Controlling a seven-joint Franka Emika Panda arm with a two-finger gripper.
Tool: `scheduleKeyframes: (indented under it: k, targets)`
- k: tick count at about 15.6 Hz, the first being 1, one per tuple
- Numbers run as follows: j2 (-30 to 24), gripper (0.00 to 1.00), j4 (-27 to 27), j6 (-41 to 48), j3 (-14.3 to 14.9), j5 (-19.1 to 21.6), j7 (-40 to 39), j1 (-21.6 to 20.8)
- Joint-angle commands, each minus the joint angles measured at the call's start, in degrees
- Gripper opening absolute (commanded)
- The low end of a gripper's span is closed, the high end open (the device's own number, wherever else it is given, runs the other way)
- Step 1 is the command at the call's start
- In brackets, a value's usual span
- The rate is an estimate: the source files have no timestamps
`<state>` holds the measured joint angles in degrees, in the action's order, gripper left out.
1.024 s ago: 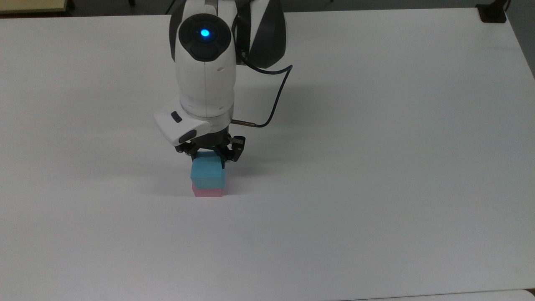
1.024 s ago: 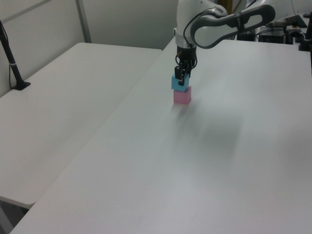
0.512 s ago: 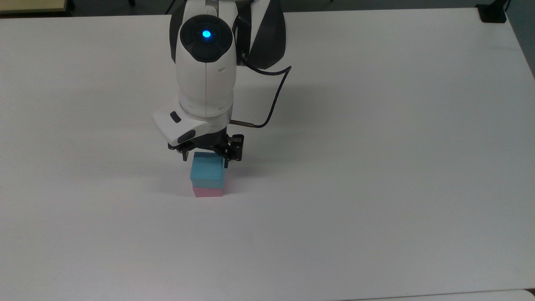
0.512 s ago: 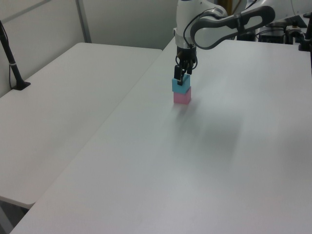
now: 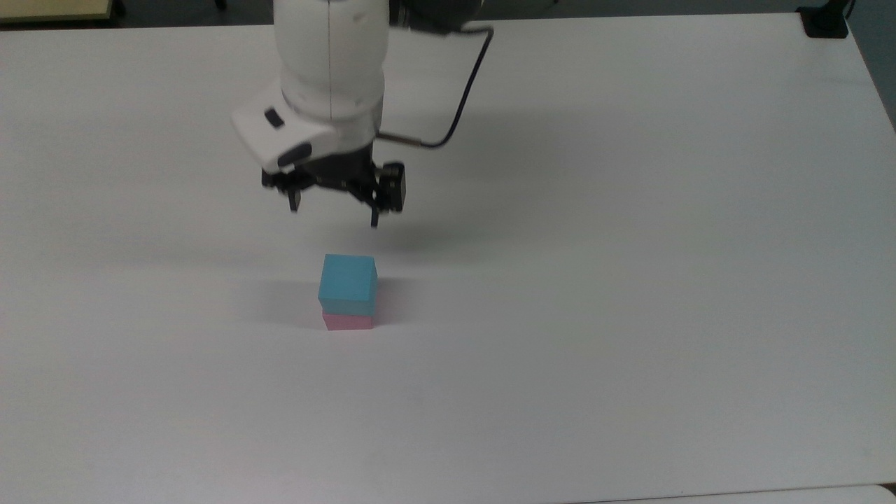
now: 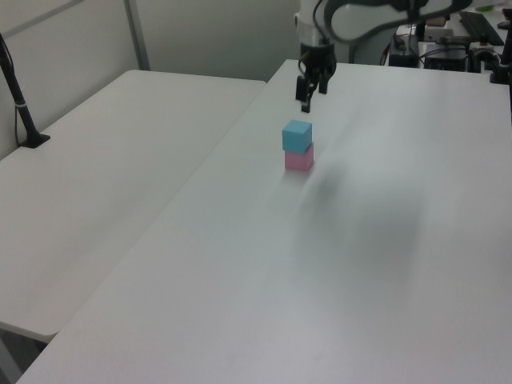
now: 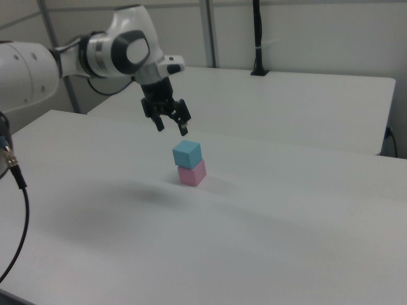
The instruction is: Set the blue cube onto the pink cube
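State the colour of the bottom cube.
Pink; the bottom cube shows best in the right view.

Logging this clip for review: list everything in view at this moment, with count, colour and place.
blue cube: one, light blue, stacked on the pink cube, near the table's middle.
pink cube: one, pink, on the table under the blue cube.
table: one, white, carrying the stack.
second table: one, white, alongside, on the left view's left.
black post: one, standing on the second table.
cable: one, dark, looping from the arm.
arm: one, white.
gripper: one, black, open, empty, raised clear of the stack.
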<state>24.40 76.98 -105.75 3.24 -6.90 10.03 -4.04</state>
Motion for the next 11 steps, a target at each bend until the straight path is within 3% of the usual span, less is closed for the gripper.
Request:
scheduleKeyframes:
  k: [1, 4, 6, 8, 11]
  targets:
    - [-11.3, 1.00, 7.5, 7.1, 0.1, 0.1, 0.3, -0.8]
    - [-20.4, 1.00, 16.4, 7.2, 0.5, 0.9, -0.3, -0.4]
    - [-23.8, 1.00, 19.6, 7.4, 1.4, 2.9, -3.9, 0.0]
    - [-24.7, 1.00, 20.1, 8.8, 4.4, 3.8, -4.8, -0.8]
    - [-24.6, 1.00, 19.5, 9.1, 4.9, 3.8, -4.8, -0.4]
